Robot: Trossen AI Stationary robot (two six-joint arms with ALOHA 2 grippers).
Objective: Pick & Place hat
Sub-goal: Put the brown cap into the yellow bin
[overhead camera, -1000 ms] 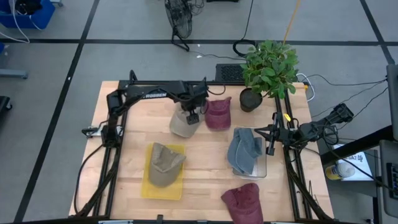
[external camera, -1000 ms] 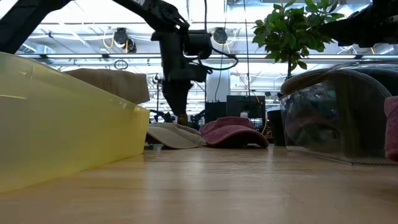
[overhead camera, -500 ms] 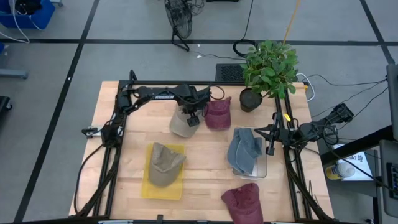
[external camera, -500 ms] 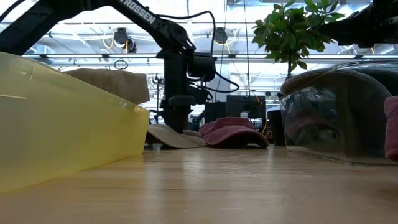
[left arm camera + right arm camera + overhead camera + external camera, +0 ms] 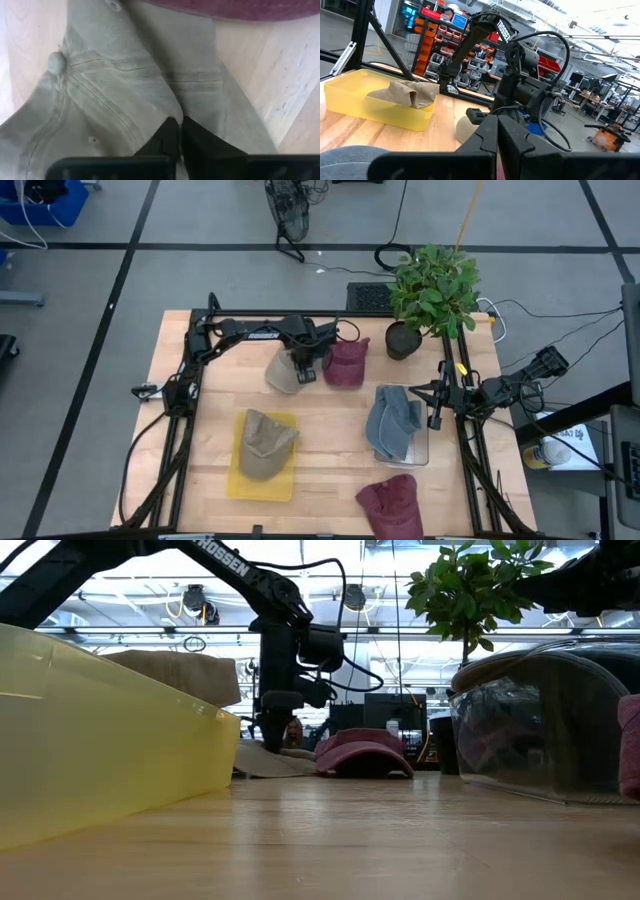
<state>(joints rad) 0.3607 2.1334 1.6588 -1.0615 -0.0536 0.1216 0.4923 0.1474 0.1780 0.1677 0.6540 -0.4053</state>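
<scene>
Left tool [image 5: 175, 131], clamped on a thin fold of the beige cotton cap [image 5: 283, 372], risks slippage on lifting, or dragging the adjacent maroon cap [image 5: 347, 365].

Overhead: wooden table [image 5: 330, 435]. Left gripper [image 5: 307, 370] down on beige cap [image 5: 283, 371] at the table's far middle, fingers pinched together on its fabric. Maroon cap [image 5: 346, 364] just beside it. Potted plant [image 5: 430, 295] at far right corner. Right gripper [image 5: 436, 402] parked at right edge, beside clear bin [image 5: 418, 452] holding blue-grey cap [image 5: 392, 422]. Yellow tray [image 5: 238, 480] holds khaki cap [image 5: 264, 443]. Second maroon cap [image 5: 392, 504] at near edge.
</scene>
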